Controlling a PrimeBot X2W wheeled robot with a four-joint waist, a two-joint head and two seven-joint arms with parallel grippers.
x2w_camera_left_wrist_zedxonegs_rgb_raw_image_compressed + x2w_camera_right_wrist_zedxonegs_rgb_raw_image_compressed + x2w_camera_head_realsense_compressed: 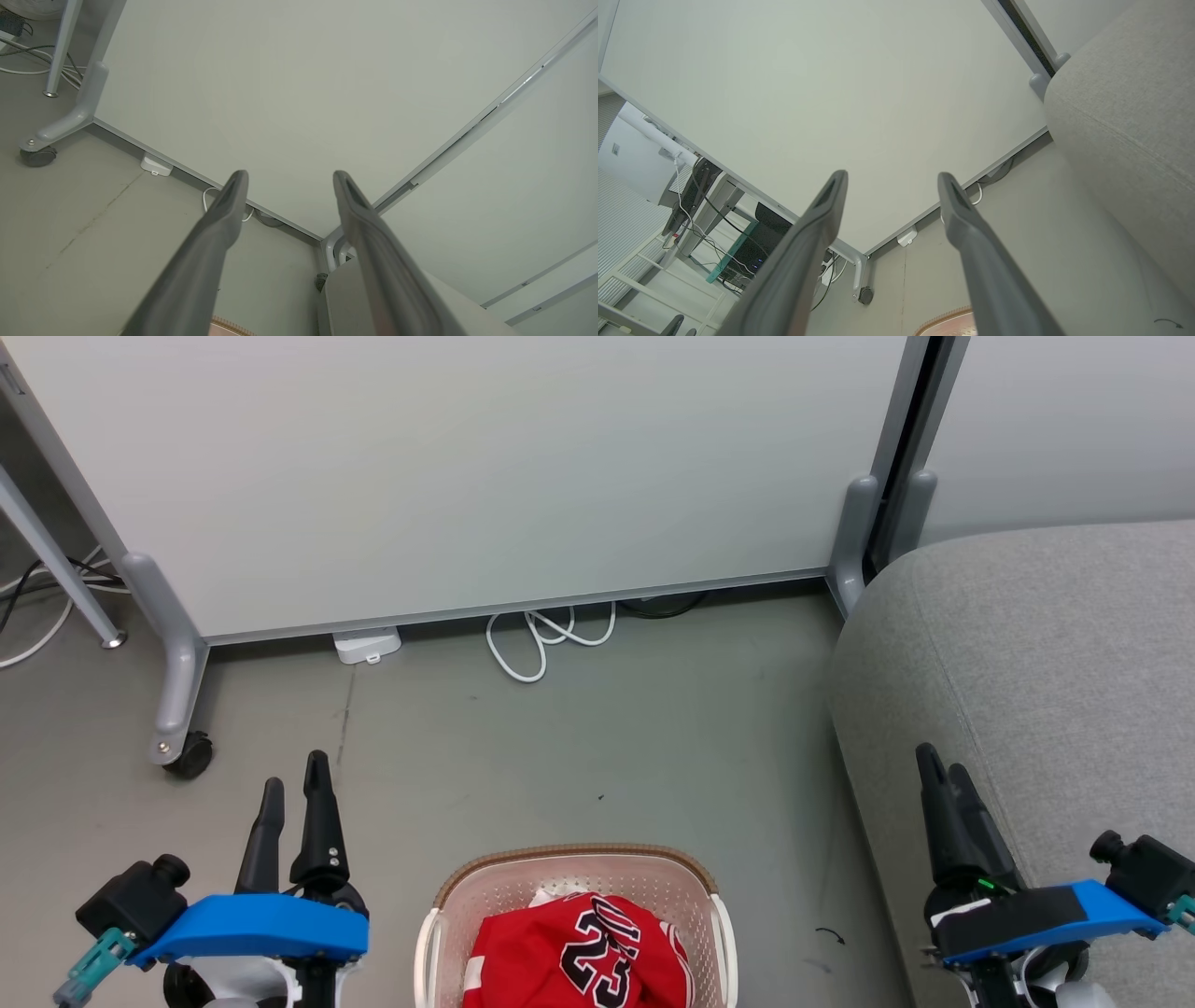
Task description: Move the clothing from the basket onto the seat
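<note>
1. Red jersey [583, 952], its black-and-white 23 facing up, lies heaped in the cream perforated basket [579, 852]. Whether a second garment lies under it I cannot tell.
2. The basket stands on the grey floor [607, 737] close in front of the robot, and the grey fabric seat [1046, 653] rises near it on the robot's right.
3. The heap sits between the two arms and behind both sets of fingertips, so I judge that a reach must come back and down. It is a crumpled mound with no clear long axis.
4. The left gripper [295, 771] looks nearer the basket's rim. The right gripper [941, 761] shows against the seat's front edge, handier for the drop.
5. Both grippers stand with jaws spread wide, holding and touching nothing, their fingers aimed toward the pale partition [467, 476].
</note>
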